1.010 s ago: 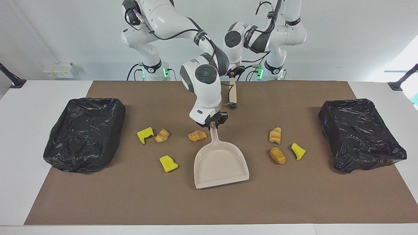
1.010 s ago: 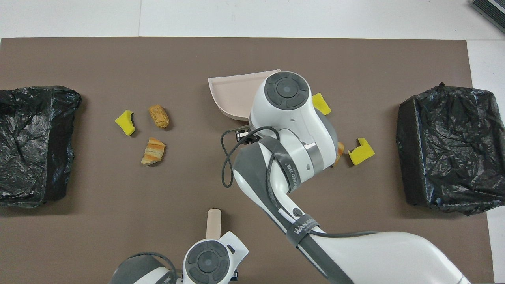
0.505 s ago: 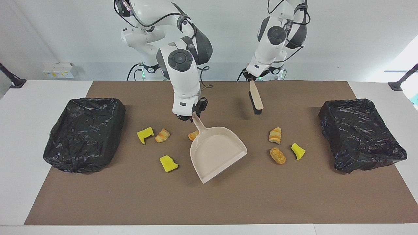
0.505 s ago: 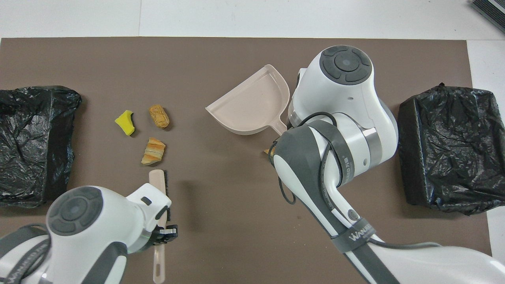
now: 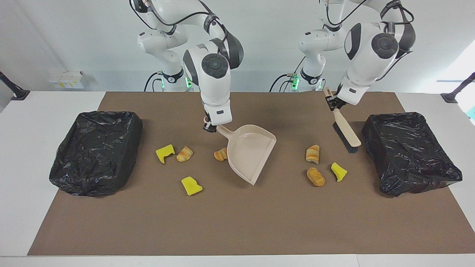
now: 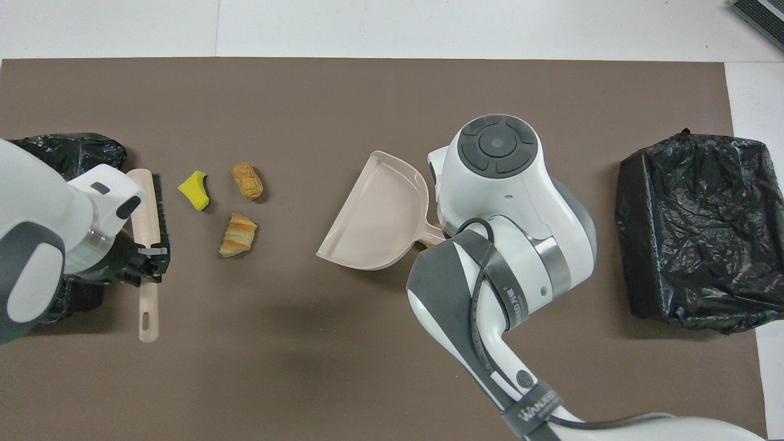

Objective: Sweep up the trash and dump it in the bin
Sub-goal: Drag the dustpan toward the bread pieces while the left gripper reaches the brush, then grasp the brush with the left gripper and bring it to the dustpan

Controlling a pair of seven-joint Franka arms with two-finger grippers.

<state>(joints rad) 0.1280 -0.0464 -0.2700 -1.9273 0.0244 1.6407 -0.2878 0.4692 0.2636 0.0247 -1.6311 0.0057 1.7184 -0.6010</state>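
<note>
My right gripper is shut on the handle of the beige dustpan, which hangs tilted over the middle of the mat. My left gripper is shut on the handle of a beige brush, bristles down, raised beside the bin at the left arm's end. Near the brush lie trash pieces: a yellow chunk, a croissant and a bread roll. Toward the right arm's end lie two yellow chunks and two croissants.
A second bin lined with a black bag stands at the right arm's end of the brown mat. In the overhead view the right arm hides the trash at its end, and the left arm covers part of its bin.
The right arm lifted the dustpan and turned its mouth toward the left arm's end. The left arm carried the brush from the robots' edge out to beside the bin at its end.
</note>
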